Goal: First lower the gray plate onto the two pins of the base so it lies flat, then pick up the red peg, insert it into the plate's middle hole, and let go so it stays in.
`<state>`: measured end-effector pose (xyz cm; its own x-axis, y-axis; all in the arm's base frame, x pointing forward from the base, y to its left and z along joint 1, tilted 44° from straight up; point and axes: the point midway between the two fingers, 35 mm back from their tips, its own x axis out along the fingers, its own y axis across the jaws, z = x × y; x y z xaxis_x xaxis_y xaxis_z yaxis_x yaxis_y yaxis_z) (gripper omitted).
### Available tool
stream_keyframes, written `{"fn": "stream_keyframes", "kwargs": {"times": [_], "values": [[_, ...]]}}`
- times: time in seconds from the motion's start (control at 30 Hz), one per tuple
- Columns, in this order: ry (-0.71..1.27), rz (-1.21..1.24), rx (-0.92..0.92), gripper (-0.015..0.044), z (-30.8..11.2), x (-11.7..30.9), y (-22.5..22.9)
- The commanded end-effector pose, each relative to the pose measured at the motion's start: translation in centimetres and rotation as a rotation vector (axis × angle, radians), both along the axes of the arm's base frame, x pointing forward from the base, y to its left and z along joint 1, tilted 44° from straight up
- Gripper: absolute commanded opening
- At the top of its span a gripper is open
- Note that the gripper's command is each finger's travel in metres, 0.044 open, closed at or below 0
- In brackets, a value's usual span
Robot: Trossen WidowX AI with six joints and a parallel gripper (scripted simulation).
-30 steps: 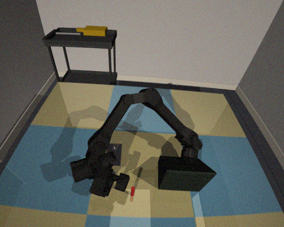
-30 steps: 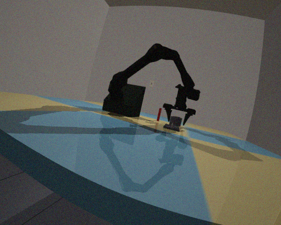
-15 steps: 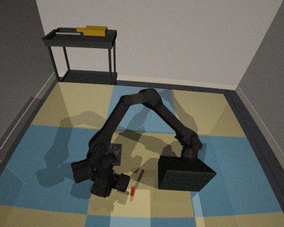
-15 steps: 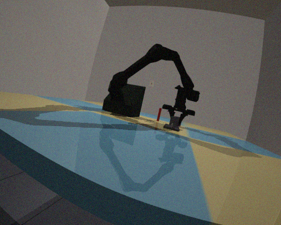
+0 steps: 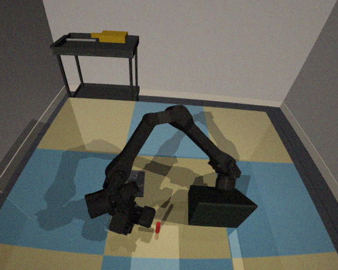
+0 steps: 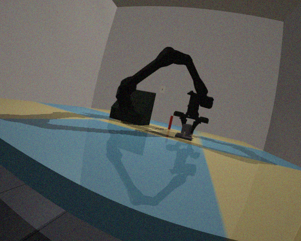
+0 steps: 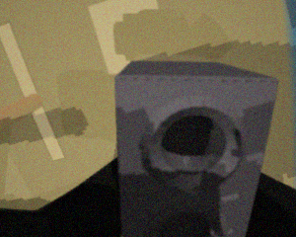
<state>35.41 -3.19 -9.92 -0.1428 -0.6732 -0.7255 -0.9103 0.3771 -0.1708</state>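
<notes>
The gray plate (image 7: 138, 91) (image 6: 187, 127) lies between the fingers, with a round hole showing in the wrist view; its near end is cut off there. My gripper (image 6: 187, 129) (image 7: 172, 161) points down and is shut on the plate, low over the floor. In the top view the arm hides the fingertips and most of the plate. The dark gray base (image 5: 139, 192) (image 6: 179, 135) lies flat beside the gripper, partly hidden by the arm in the top view; its pins are not clear. The red peg (image 5: 158, 227) (image 6: 170, 122) stands upright near the gripper, outside the fingers.
The arm's dark pedestal block (image 5: 216, 215) (image 6: 143, 107) stands on the other side of the peg. A dark cart (image 5: 94, 51) with a yellow box (image 5: 112, 37) stands far back by the wall. The floor has blue and tan patches with arm shadows.
</notes>
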Motion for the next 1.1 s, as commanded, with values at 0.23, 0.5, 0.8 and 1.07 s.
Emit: {"fn": "stream_keyframes", "kwargs": {"times": [0.23, 0.5, 0.8, 1.07], "values": [[-0.012, 0.001, 0.005, 0.0, 2.3, 1.0, 2.4], [-0.012, 0.001, 0.007, 0.0, 4.1, 1.3, 4.1], [-0.012, 0.001, 0.007, 0.0, 6.3, 1.4, 6.0], [-0.011, 0.0, 0.006, 0.0, 8.2, 1.4, 7.7]]}}
